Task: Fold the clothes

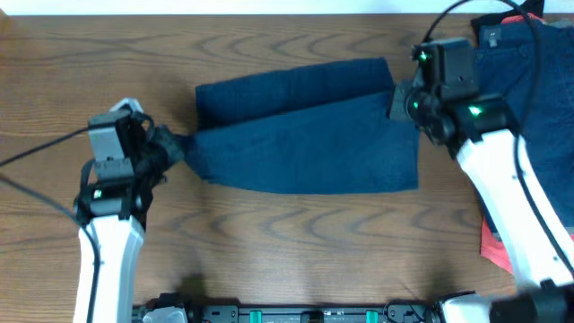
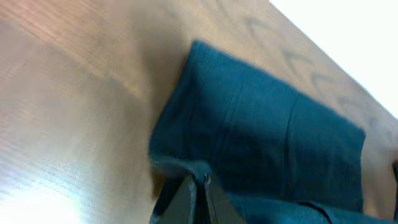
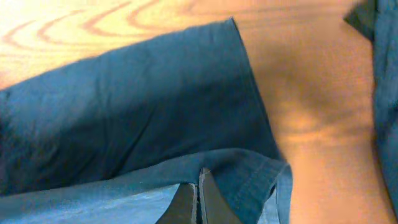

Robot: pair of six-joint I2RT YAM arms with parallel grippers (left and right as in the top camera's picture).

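Shorts [image 1: 305, 144]: dark navy, lying mid-counter, held at both ends.
Long axis: runs left to right across the counter [image 1: 296, 242], with an arm at each end.
Left fingers [image 2: 180, 202]: closed narrow on the left end, where the cloth gathers to a bunched point; the shorts lie out to their right.
Right fingers [image 3: 185, 202]: pinched on the hemmed edge of the upper layer at the right end; the shorts spread away to their left.
Nearer arm: neither, since each grips its own end.
Look: the upper layer lies at a slant over a lower one, whose strip shows along the far edge; the surface is mostly smooth, with seam lines in the left wrist view.
Step, as I judge: a lengthwise fold is half laid, and both ends need to travel together across the short axis.
Risk: an uneven pull could skew the slanted layer further.
Pile [image 1: 529, 72]: more navy cloth at the far right corner; a red garment [image 1: 491, 247] shows under the right arm.
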